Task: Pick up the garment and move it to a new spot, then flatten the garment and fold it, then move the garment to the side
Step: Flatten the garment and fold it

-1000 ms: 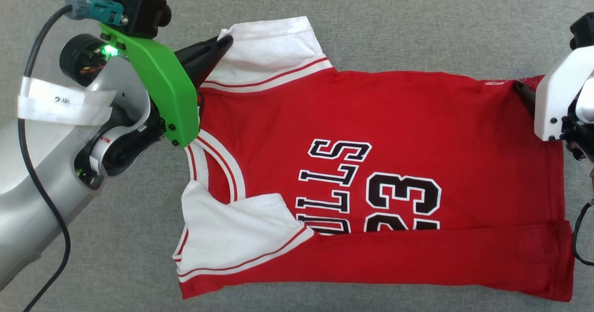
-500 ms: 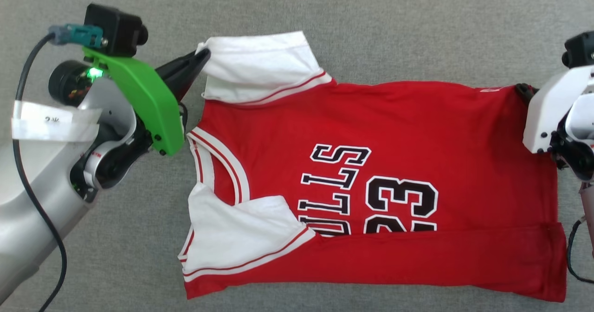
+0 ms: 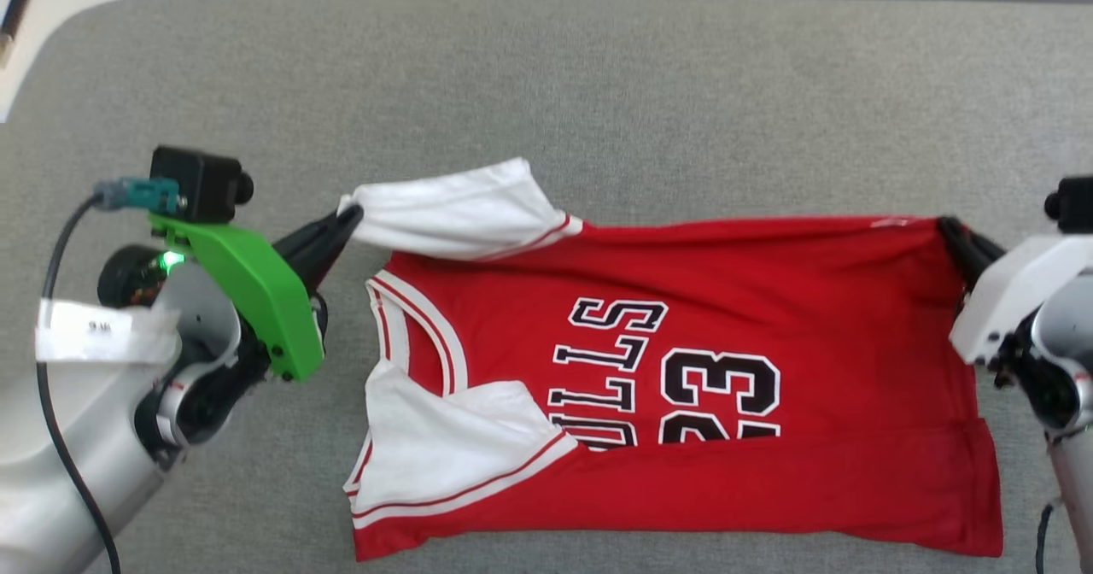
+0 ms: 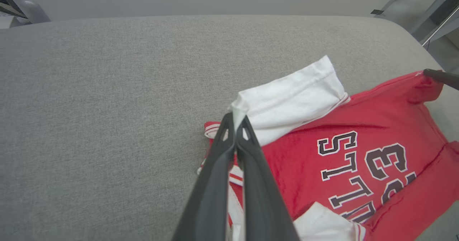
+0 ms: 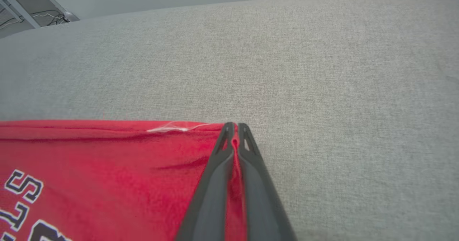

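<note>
A grey fabric-covered table (image 3: 598, 87) carries a red Bulls 23 jersey (image 3: 768, 301), near edge folded over. The left gripper (image 3: 346, 215) clamps the far white sleeve (image 3: 452, 211); the right gripper (image 3: 946, 228) clamps the far hem corner (image 3: 926, 225). Folding step, probably: next, draw both corners nearward together.

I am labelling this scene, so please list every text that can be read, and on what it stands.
"ULLS": black, on the red garment; its start is hidden.
"23": on the garment too, partly under a fold.
White tape on the left arm: print too blurred to read.
</note>
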Robot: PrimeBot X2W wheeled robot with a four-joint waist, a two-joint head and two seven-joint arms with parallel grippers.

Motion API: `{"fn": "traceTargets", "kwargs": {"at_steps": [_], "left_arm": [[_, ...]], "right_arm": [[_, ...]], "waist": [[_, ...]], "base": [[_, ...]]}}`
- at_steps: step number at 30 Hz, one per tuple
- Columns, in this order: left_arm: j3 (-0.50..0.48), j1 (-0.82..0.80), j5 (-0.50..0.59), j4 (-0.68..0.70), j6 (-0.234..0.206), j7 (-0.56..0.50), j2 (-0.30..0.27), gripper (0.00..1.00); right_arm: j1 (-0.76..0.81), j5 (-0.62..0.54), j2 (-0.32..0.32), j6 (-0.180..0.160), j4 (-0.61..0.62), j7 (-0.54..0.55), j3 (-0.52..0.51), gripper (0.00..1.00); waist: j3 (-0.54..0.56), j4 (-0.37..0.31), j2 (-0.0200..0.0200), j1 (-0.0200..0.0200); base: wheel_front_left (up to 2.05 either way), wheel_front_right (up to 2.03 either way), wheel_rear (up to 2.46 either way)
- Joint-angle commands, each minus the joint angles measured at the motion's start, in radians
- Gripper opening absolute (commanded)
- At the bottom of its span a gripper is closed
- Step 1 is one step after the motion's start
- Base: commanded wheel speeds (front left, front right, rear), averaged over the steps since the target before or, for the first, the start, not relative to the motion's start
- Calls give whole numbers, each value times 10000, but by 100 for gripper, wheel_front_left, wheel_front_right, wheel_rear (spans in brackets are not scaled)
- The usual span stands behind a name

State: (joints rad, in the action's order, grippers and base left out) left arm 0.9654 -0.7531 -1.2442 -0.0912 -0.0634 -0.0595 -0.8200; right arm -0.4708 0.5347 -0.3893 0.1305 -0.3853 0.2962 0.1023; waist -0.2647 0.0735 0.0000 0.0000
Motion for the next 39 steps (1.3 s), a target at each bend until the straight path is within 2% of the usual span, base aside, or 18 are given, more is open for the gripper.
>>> {"fn": "traceTargets", "kwargs": {"at_steps": [1, 7, 17, 28, 33, 39], "left_arm": [[34, 348, -165, 37, -75, 115, -88, 0], [165, 1299, -493, 390, -291, 356, -315, 0], [863, 2808, -599, 793, -775, 352, -667, 0], [1371, 3580, -619, 365, -833, 401, -368, 0], [1603, 3602, -436, -89, -714, 360, -75, 0], [1763, 3487, -262, -639, -493, 363, 319, 0]], "right_arm": [[347, 208, -92, 2, 74, -237, 93, 0], [1441, 1050, -322, 2, 210, -951, 272, 0], [2792, 1859, -888, 2, 564, -1470, 1015, 0], [3662, 2483, -1687, 2, 983, -1159, 1766, 0], [3819, 2523, -2000, 2, 1004, -824, 1998, 0], [3745, 2389, -2071, 2, 913, -653, 2271, 0]], "waist": [[471, 60, 0, 0], [891, 132, 0, 0], [1158, 171, 0, 0], [1491, 179, 0, 0], [1447, 175, 0, 0], [1246, 158, 0, 0]], "base": [[0, 0, 0], [0, 0, 0], [0, 0, 0], [0, 0, 0], [0, 0, 0], [0, 0, 0]]}}
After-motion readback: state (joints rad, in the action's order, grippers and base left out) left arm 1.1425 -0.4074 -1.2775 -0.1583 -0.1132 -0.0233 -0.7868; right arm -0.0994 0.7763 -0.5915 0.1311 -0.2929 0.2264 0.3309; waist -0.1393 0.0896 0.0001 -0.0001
